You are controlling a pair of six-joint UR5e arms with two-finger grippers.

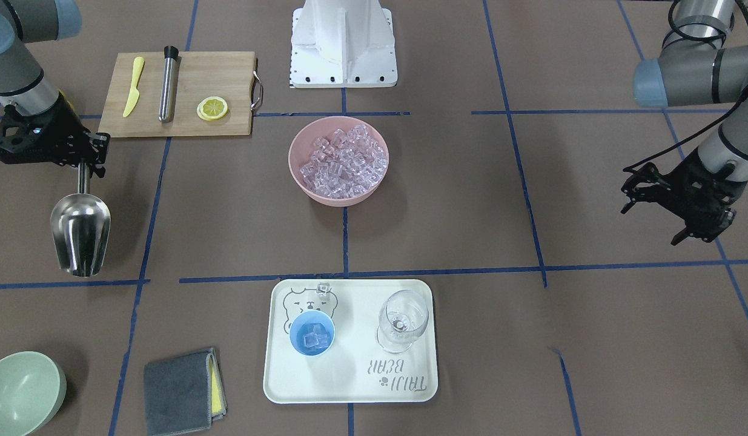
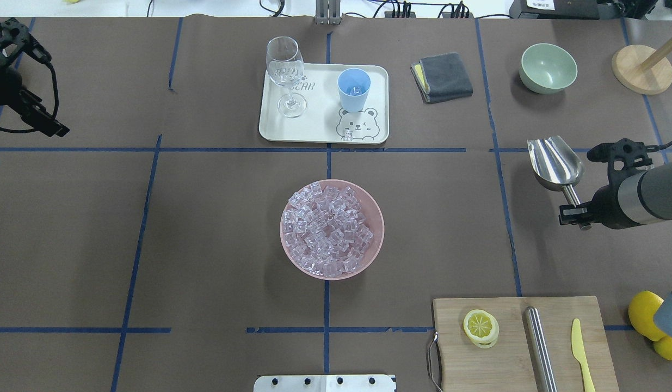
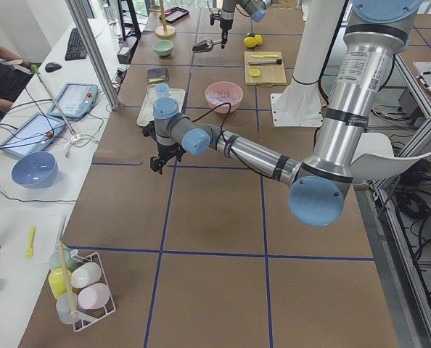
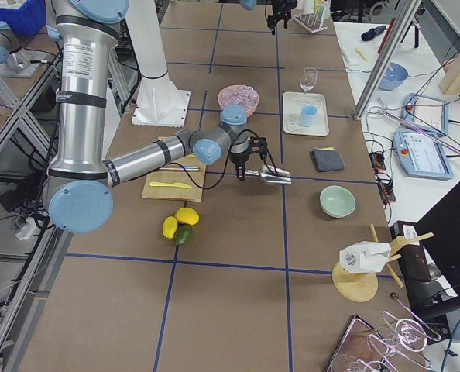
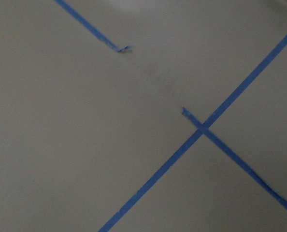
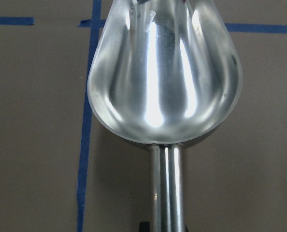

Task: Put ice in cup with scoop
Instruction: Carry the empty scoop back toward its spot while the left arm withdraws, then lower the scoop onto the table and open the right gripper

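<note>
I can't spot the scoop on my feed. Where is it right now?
In the overhead view the scoop is at the right side, held by its handle in the right tool, between the green bowl and the cutting board.

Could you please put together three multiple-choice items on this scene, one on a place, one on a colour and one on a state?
1. Where does the light-blue cup stand?
A. on the cutting board
B. on the white tray
C. on the grey cloth

2. What colour is the bowl that holds the heap of ice?
A. pink
B. green
C. blue

3. How full is the scoop held in the right hand?
A. heaped with ice
B. empty
C. half full of ice

Answers:
1 B: the cup stands on the tray, beside the wine glass.
2 A: the bowl's wall and rim are pink in both table views.
3 B: the right wrist view shows only bare, shiny steel in the trough.
</note>
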